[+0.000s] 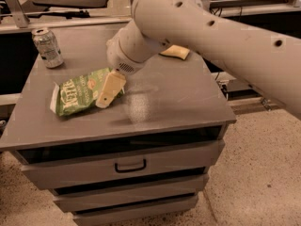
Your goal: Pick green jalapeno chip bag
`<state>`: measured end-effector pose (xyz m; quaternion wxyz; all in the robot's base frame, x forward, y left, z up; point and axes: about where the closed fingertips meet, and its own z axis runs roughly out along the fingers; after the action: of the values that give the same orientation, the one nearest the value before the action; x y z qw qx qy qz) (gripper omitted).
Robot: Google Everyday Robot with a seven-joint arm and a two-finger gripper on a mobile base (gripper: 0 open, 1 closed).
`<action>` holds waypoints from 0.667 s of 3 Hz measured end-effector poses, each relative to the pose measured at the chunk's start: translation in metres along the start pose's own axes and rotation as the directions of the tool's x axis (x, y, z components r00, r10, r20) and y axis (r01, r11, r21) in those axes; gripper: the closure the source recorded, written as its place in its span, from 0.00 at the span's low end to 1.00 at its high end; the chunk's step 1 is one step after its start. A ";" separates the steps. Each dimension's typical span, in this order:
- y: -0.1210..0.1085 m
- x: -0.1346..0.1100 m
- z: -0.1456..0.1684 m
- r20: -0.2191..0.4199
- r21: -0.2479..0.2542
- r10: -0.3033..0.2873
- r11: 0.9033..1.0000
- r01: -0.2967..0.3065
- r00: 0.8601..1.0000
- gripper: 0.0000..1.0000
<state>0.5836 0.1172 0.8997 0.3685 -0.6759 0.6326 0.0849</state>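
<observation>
- The green jalapeno chip bag [75,93] lies flat on the table [178,98], left of the frame's centre.
- The tool [110,89] angles down over the bag's right end, likely lining up a grasp; how far open it is cannot be told.
- The soda can [47,47] stands well apart, upper left.

The arm [225,36] extended from the upper right, its thick wrist [129,55] bent downward. The end effector [110,89] pointed down and leftward, low over the worktop [178,102].
</observation>
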 end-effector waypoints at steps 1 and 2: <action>-0.005 -0.010 0.035 0.038 0.001 0.009 1.000 -0.009 0.999 0.00; -0.002 -0.010 0.054 0.046 -0.015 0.019 1.000 -0.018 0.999 0.18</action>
<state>0.6023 0.1573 0.8676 0.3772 -0.6706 0.6295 0.1083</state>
